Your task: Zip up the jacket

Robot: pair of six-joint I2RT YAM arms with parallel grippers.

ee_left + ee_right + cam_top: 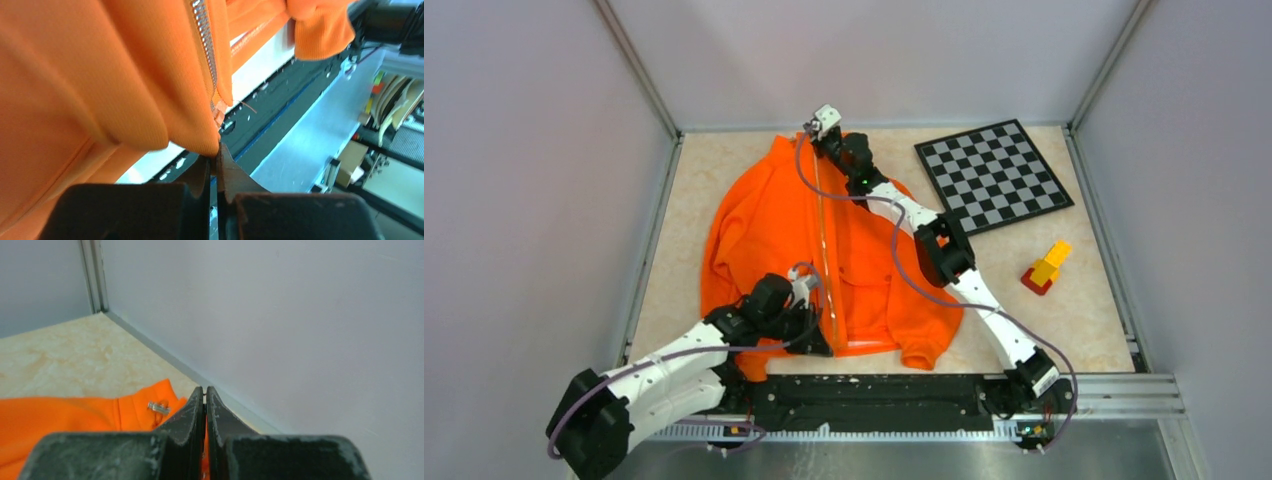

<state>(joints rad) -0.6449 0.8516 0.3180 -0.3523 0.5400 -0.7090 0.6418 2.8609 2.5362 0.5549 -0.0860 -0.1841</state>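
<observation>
The bright orange jacket (764,220) lies flat on the table, its pale zipper (824,240) running from the collar at the back to the hem at the front. My left gripper (816,335) is shut on the hem at the zipper's lower end; in the left wrist view (216,156) it pinches orange fabric (100,75) just below the zipper teeth (205,40). My right gripper (821,135) is at the collar; in the right wrist view (205,390) it is shut with orange fabric (60,415) between the fingers. A small silver metal piece (159,407) lies just left of them.
A black and white checkerboard (992,175) lies at the back right. A red and yellow block (1046,268) stands right of the jacket. Grey walls (300,315) close in the back and sides. A black rail (874,395) runs along the front edge.
</observation>
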